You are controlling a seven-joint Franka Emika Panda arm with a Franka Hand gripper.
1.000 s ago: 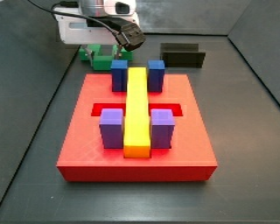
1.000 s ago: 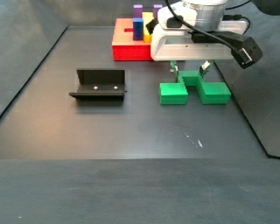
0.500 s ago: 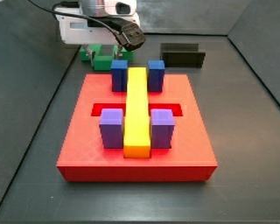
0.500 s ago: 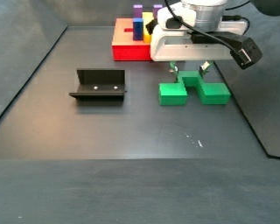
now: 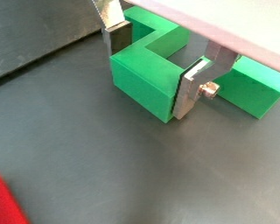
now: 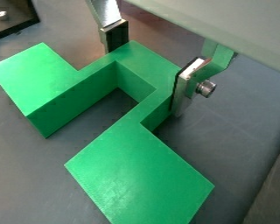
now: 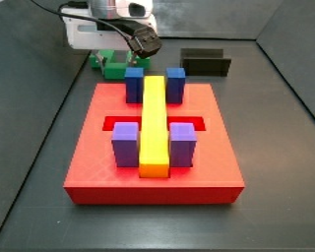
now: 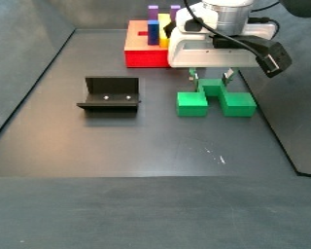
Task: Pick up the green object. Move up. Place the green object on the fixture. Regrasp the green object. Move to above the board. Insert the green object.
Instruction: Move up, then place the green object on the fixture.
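The green object point(image 8: 193, 102) lies flat on the dark floor beside the board point(image 7: 92, 157); in a side view only a bit of the green object point(image 7: 114, 70) shows under the arm. My gripper point(image 8: 212, 83) is down over its middle. In both wrist views the gripper point(image 5: 153, 70) point(image 6: 152, 65) straddles a narrow arm of the green object point(image 5: 149, 83) point(image 6: 60, 79), with both pads against the arm's sides. The fixture point(image 8: 109, 94) point(image 7: 205, 62) stands apart with nothing on it.
The red board bears a long yellow bar point(image 7: 154, 123), two blue blocks point(image 7: 135, 84) and two purple blocks point(image 7: 125, 145). Grey walls close in the floor on all sides. A corner of the fixture point(image 6: 8, 17) shows in a wrist view.
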